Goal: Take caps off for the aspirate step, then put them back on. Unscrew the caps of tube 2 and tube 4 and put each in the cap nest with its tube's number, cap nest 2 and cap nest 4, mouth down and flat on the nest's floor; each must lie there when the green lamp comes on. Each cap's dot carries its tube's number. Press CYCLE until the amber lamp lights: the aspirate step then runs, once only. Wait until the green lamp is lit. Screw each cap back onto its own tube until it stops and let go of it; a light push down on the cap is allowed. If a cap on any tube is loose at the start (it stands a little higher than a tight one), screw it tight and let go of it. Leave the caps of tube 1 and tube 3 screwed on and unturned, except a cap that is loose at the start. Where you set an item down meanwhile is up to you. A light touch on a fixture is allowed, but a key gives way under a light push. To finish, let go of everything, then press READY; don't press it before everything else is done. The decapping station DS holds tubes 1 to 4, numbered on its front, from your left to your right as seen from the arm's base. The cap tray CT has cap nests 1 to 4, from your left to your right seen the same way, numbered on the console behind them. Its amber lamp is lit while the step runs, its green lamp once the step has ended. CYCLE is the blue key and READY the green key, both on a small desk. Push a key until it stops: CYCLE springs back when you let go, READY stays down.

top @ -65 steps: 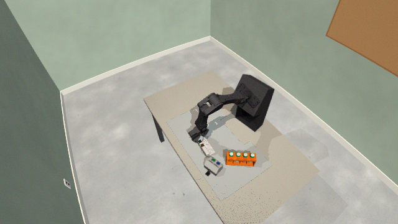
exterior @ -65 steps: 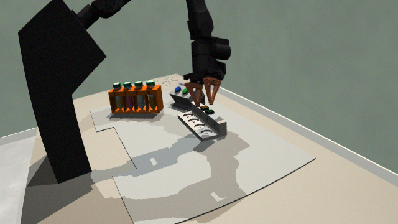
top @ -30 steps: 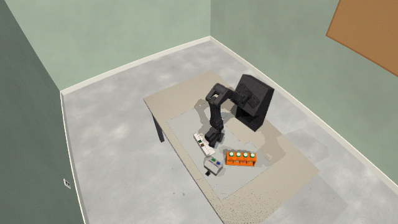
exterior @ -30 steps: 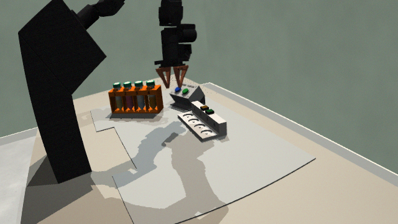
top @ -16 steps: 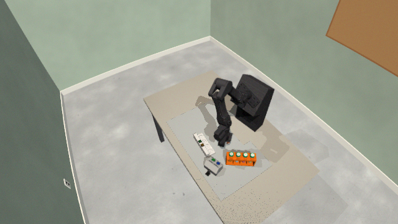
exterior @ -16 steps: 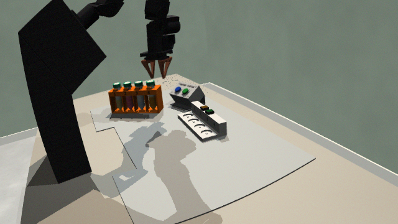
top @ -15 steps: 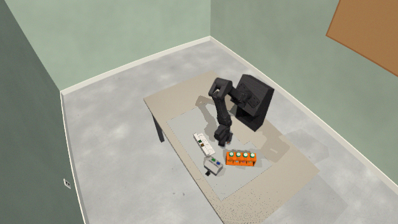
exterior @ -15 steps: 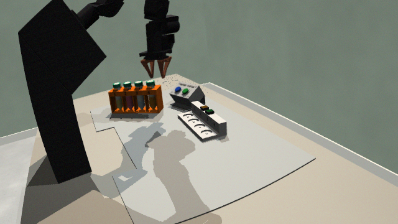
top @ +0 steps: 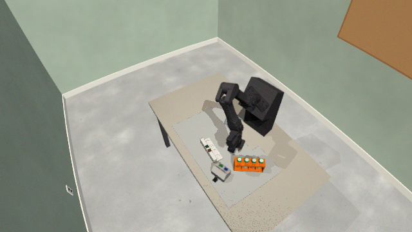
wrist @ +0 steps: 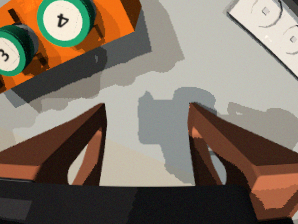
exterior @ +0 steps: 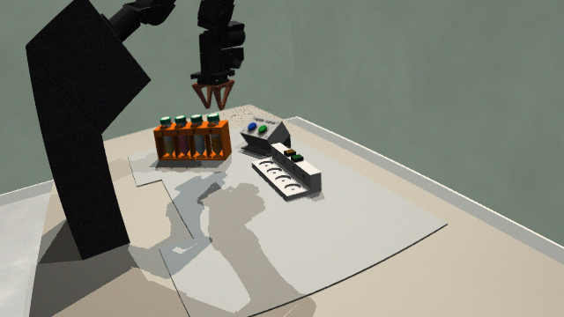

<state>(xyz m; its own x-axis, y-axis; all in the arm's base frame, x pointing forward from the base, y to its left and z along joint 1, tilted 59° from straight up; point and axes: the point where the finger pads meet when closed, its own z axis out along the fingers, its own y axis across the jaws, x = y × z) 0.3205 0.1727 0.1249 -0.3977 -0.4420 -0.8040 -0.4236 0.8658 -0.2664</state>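
The orange decapping station [exterior: 192, 140] holds four tubes, each with a green cap on. The cap of tube 4 [exterior: 213, 117] is at the end nearest the cap tray; its numbered dot shows in the wrist view [wrist: 64, 18], beside the cap of tube 3 [wrist: 8, 52]. My gripper [exterior: 214, 105] hangs half open and empty, above the mat and just beside tube 4's end of the station. It also shows in the wrist view [wrist: 147, 112] with only mat between its fingers. The white cap tray [exterior: 282, 175] has empty nests. Its amber lamp [exterior: 289, 152] and green lamp [exterior: 297, 157] look dark.
The small key desk [exterior: 263, 134] stands between the station and the tray, with the blue key [exterior: 252, 126] and the green key [exterior: 263, 129]. The arm's tall black base block [exterior: 84, 128] stands at the table's left side.
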